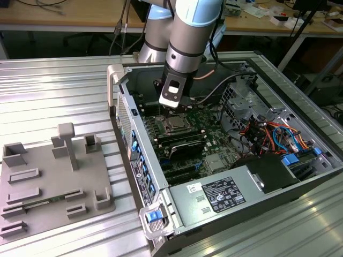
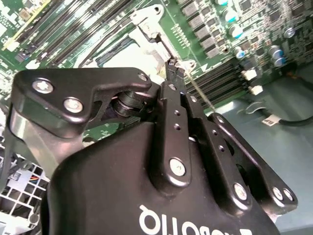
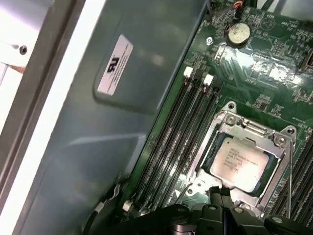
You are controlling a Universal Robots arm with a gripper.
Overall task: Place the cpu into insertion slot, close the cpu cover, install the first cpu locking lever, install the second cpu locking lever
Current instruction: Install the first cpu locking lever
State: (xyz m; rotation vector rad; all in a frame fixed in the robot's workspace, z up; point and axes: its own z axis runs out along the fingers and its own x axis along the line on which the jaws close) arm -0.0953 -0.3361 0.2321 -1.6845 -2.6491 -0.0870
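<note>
On a ribbed metal table [image 1: 64, 80] stands an open computer case [image 1: 140, 176], with the arm reaching down inside it to the cpu cover [image 3: 249, 126].

The cpu [image 3: 239, 159] lies flat in the insertion slot [image 3: 210, 147], and the cpu cover is down around it. We judge the chip light, stiff and fragile, best taken by its edges. The thin wire locking lever [image 3: 291, 171] beside the cover looks springy to us and would want a grip near its free end. The arm drops steeply into the case with its gripper pointing almost straight down. The gripper [image 3: 221, 192] hangs just over the cover's edge, fingers drawn together; we cannot tell whether they pinch anything.
</note>
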